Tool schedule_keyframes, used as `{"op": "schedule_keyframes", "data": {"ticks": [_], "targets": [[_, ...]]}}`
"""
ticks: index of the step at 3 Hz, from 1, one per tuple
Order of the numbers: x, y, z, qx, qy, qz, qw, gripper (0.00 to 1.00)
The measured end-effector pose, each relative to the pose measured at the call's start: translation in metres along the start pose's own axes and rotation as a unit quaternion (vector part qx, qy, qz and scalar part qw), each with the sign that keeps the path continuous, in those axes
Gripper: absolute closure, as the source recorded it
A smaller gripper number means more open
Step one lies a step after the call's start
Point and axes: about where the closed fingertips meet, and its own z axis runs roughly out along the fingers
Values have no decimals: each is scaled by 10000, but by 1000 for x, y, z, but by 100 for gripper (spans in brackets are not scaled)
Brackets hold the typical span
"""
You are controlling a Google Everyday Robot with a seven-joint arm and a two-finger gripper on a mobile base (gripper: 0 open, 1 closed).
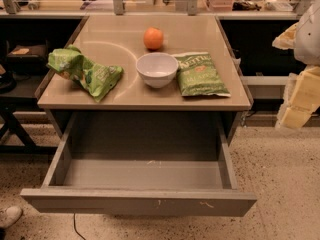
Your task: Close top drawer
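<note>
Items I log, each placed against the white bowl (157,69):
- Crumpled green bag (85,71): left of it on the surface (115,39).
- Top drawer (135,202): below and in front of it, pulled far out.
- Orange (153,38): just behind it.
- Flat green chip bag (200,74): just beside its right.
- Tool (300,96): well to its right, off the surface. I cannot tell its grip state.

Gripper (300,98) blurred, cut by right edge, back of top drawer (137,201) hidden under table (112,59), shoe (7,216) cropped left

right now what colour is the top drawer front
Grey top drawer, camera view; end effector at right edge.
</note>
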Motion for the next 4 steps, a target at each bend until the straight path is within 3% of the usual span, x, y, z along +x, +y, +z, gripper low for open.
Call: {"op": "schedule_keyframes", "data": {"ticks": [1, 2, 4], "targets": [[0, 0, 0, 0, 0, 0, 10000, 0], [0, 0, 0, 0, 0, 0, 10000, 17], [0, 0, 0, 1, 0, 0, 10000, 64]]}}
